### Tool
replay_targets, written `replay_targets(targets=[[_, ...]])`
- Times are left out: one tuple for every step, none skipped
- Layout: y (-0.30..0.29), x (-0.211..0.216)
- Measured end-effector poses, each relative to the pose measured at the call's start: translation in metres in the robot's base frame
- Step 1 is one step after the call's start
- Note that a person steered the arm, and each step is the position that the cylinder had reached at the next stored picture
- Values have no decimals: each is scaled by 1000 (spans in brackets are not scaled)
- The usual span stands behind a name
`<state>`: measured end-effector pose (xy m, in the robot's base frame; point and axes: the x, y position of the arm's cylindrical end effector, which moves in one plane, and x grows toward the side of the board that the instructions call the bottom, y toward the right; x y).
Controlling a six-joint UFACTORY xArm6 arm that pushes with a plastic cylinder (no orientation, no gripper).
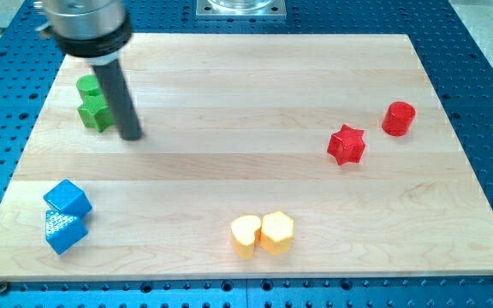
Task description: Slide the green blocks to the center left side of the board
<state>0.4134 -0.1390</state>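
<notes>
The 2 green blocks sit at the view's upper left of the pale wooden board (229, 162), immediately to the view's left of my tip (131, 135). The green star-shaped block (96, 112) lies just beside the rod, close enough that I cannot tell whether it touches. The second green block (87, 85), rounded on top, sits directly above the star toward the view's top, touching it, and is partly hidden behind the rod. My tip is the bare lower end of a straight dark rod with no jaws to part or close, and it rests on the board beside the star, holding nothing.

Below my tip, toward the view's bottom left, 2 blue blocks stand together: a blue cube-like block (68, 198) and a blue wedge-like block (64, 231) touching beneath it. Farther toward the view's bottom, near the middle of the board's lower edge, a yellow heart-shaped block (246, 236) touches a yellow hexagonal block (277, 232). Well apart from my tip, on the view's right, a red star-shaped block (347, 144) sits near a red cylinder block (398, 118), with a gap between them. The board rests on a blue perforated table (486, 103).
</notes>
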Motion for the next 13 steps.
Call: replay_targets(targets=[[40,-70],[21,-134],[-26,-172],[-85,-191],[-144,-183],[-148,-145],[-142,-145],[-100,-145],[-69,-125],[-76,-102],[-106,-77],[-125,-71],[-125,-69]])
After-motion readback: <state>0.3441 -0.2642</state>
